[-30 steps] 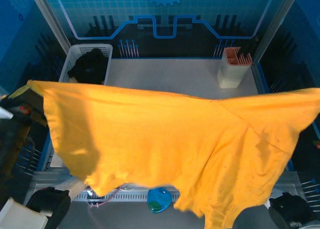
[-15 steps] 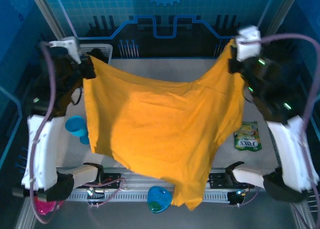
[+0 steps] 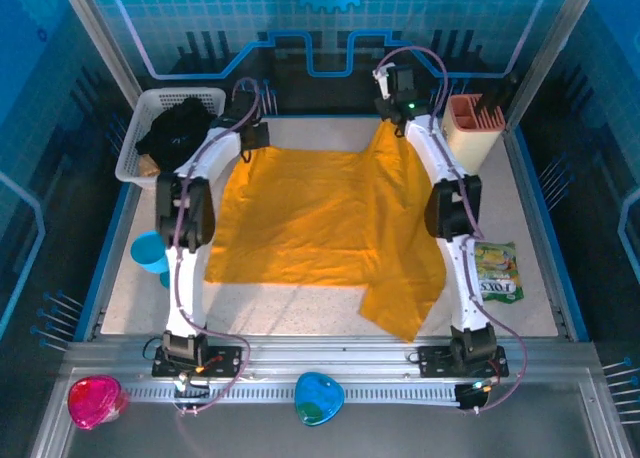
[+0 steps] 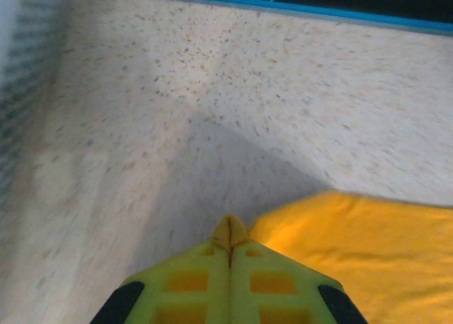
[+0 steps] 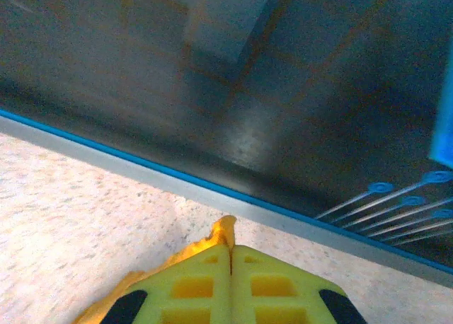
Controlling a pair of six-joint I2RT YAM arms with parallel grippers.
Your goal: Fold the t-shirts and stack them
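Two far corners of the yellow t-shirt [image 3: 300, 213] are pinched, one by the left fingers [image 4: 224, 252], one by the right fingers [image 5: 222, 259]; left of it, the black t-shirt [image 3: 180, 133] lies in a basket [image 3: 148, 100].

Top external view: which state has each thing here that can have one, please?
yellow t-shirt, unfolded, spread on the table, right side rumpled
black t-shirt, crumpled inside the basket
left end effector, shut on yellow t-shirt corner
right end effector, shut on yellow t-shirt corner

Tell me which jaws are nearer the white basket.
Left. The left jaws, shut on the yellow t-shirt, sit just right of the basket; the right jaws hold it much farther right.
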